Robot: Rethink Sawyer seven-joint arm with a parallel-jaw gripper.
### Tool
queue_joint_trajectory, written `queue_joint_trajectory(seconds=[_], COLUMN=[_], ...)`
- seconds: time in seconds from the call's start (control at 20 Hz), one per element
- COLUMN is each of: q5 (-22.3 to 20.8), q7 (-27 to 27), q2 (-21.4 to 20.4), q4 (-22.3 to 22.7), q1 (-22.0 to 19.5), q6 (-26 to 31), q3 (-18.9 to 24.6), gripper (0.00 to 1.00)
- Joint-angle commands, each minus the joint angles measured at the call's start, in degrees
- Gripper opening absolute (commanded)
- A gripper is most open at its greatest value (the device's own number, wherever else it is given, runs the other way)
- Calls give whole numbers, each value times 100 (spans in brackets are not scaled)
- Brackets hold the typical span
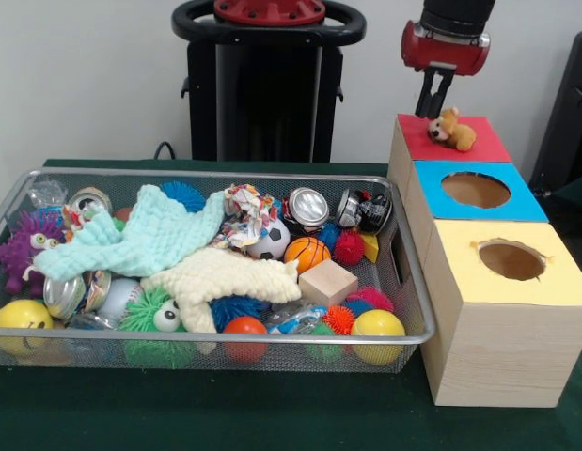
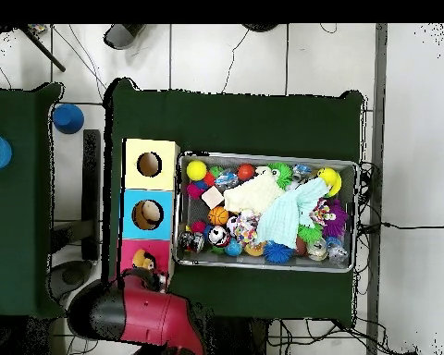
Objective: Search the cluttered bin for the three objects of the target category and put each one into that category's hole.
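Green cloth covers the table [image 1: 272, 413], where the cluttered bin [image 1: 403, 272] sits at the left, heaped with cloths, spiky balls and cans that could hide any other plush animals. To its right, a tan plush animal [image 1: 452, 128] lies on the red box top [image 1: 479, 146], its hole not visible. Above it the gripper [image 1: 434, 105] hangs closed and empty; the toy may simply rest there or roll off.

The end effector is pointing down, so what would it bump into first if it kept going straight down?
Most likely the little plush animal on the red box top. The end effector hangs just above it, a touch to one side, so depth is uncertain.
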Motion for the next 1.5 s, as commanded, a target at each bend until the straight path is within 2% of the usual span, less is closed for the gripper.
queue_joint_trajectory(seconds=[0.05,0.4,1.05,1.2,1.5], q5=[493,686,633,629,482], q7=[1859,1968,2082,2067,1730], q2=[565,728,962,903,511], q4=[-497,-740,-936,-897,-864], q1=[183,480,609,579,325], q6=[-370,-155,-155,-143,252], q3=[216,61,-18,5,47], gripper=[0,0,0,0,0])
